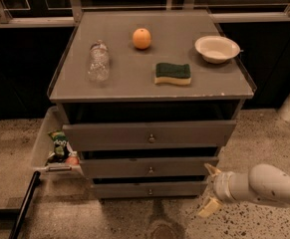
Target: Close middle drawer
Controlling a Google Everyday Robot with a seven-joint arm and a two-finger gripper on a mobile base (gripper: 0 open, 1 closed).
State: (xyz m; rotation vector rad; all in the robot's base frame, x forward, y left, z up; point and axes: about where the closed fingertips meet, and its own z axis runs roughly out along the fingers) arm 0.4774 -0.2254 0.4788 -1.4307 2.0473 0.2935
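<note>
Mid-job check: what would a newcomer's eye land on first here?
The grey cabinet fills the middle, its middle drawer partly out. At lower right, the pincer of the white arm stands open beside that drawer's right end. On the top, a bright orange stands out.

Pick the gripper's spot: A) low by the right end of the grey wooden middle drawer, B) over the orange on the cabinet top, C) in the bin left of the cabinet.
A: the two-finger gripper sits low beside the right end of the grey wooden middle drawer, its fingers spread.
</note>
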